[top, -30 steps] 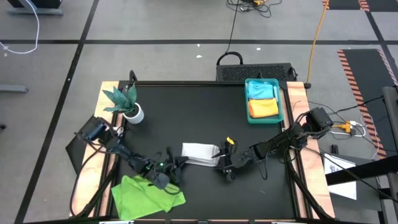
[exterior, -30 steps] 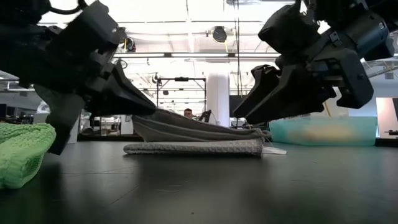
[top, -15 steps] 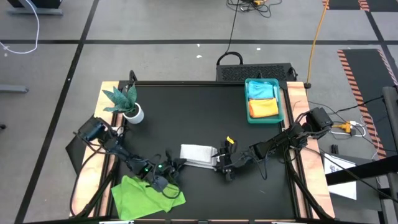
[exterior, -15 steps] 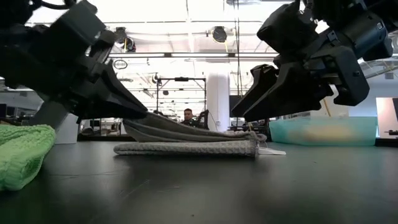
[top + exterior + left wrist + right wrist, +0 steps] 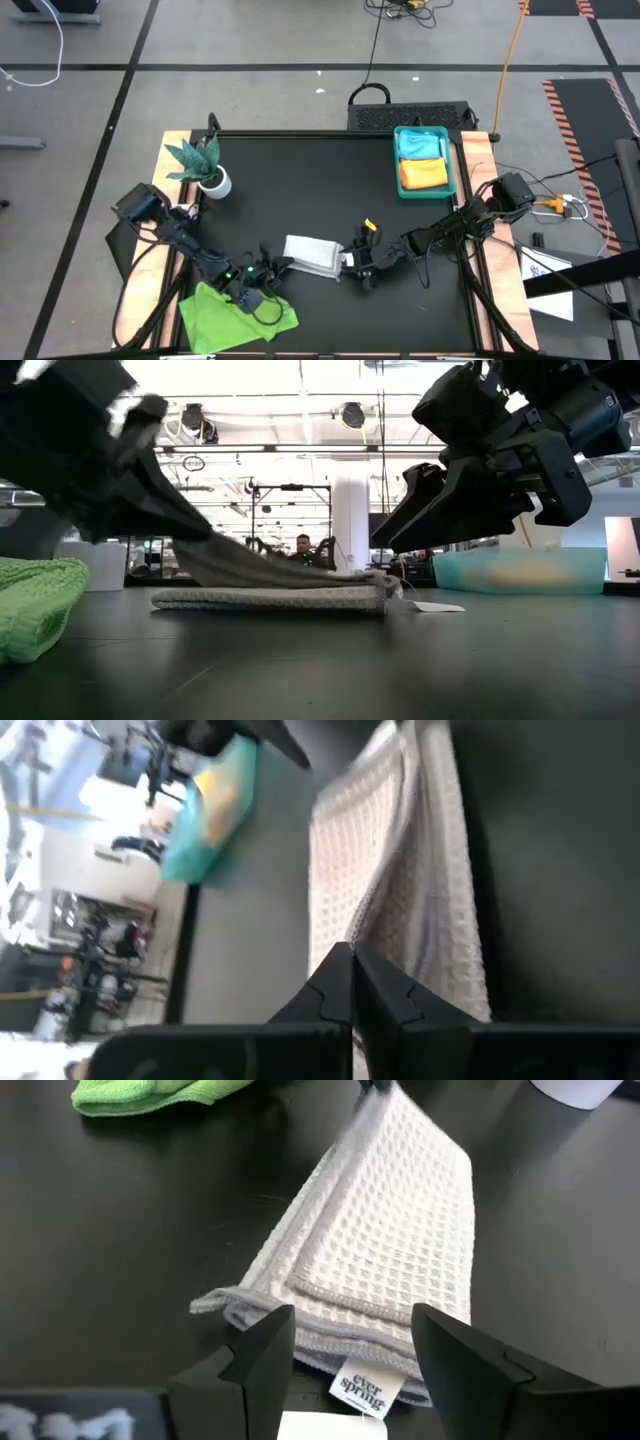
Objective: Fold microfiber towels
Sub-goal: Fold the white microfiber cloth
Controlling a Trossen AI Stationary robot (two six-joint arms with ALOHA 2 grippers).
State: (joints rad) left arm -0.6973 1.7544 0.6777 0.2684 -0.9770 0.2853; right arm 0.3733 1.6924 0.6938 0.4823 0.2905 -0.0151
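Left claw (image 5: 272, 268) clenched on white-grey waffle microfiber towel (image 5: 312, 254) edge, right claw (image 5: 352, 266) released beside it; advise keeping layers aligned

Grey tiled floor (image 5: 250, 40) with trailing cables (image 5: 378, 40); beyond, bright ceiling lights (image 5: 300, 450), white pillar (image 5: 351, 520).

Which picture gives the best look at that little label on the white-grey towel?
The right wrist view: the label on the white-grey towel lies close, its print visible. The low view shows it edge-on; the high view shows only a speck; the left wrist view, none.
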